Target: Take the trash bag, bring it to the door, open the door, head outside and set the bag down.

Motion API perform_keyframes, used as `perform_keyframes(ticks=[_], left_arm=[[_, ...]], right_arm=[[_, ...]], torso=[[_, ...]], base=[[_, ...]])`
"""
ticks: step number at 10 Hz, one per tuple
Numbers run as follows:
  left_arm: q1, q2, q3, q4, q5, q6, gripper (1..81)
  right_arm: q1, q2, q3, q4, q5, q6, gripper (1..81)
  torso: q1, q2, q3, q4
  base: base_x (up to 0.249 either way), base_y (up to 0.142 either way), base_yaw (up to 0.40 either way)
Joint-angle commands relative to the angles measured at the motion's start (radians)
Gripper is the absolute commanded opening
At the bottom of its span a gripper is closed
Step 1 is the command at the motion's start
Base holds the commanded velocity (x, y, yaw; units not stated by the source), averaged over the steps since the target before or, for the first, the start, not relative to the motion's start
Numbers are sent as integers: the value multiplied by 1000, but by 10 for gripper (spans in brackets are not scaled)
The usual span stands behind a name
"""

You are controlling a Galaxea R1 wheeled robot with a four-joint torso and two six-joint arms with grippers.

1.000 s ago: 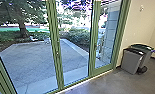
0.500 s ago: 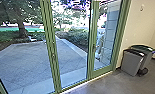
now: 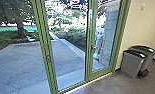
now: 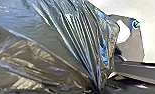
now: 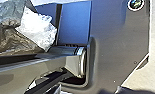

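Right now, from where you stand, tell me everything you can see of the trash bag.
The trash bag looks like thin, dark, glossy plastic, with brownish wrinkled areas. Long creases draw together at one narrow gathered spot; what grips it there, if anything, I can't make out. It sits close by the robot's dark plate, overlapping it in view. A crumpled white patch shows at its side, whether contents or something beside it I can't tell.

Three glass panes (image 3: 68,57) show in the green door frame (image 3: 100,73). Two bins (image 3: 131,63) stand beside it. One trash bag (image 4: 43,32) shows.
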Motion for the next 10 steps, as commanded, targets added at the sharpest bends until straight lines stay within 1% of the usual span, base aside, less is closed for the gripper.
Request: perform_keyframes(ticks=[1,7,10], left_arm=[[-46,3,3,-1,67,2,10],[-46,4,2,-1,67,2,10],[-46,4,2,-1,67,2,10]], right_arm=[[52,15,7,-10,-62,-5,811],[54,15,6,-12,-62,-7,811],[65,21,6,-12,-62,-7,811]], torso=[[0,0,0,0],[0,0,0,0],[0,0,0,0]], base=[[163,-127,0],[163,-120,0],[164,-103,0]])
